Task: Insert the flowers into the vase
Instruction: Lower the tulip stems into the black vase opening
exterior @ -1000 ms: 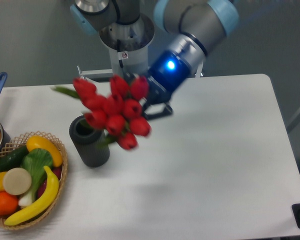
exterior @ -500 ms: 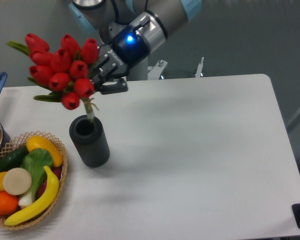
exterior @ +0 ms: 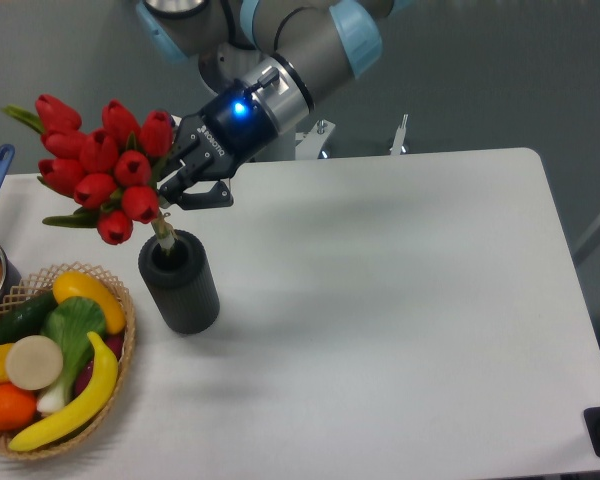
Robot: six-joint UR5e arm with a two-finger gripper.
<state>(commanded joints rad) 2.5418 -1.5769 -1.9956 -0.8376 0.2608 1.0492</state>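
One tool [exterior: 176, 183] (shut) gripping flowers [exterior: 98, 168]

The vase [exterior: 180, 285] looked matte black and kinda finely ribbed, the table [exterior: 410, 300] was smooth matte white, the basket [exterior: 120, 370] woven wicker, and the banana [exterior: 80, 405] glossy plastic.

Flowers [exterior: 100, 170]: tied bunch of red closed tulip buds with green leaves, tilted up and to the left above the vase, pale stem end dipping into its mouth. Vase [exterior: 181, 283]: matte black ribbed cylinder, upright on the white table [exterior: 400, 320], round mouth open upward, just right of a woven basket [exterior: 120, 385].
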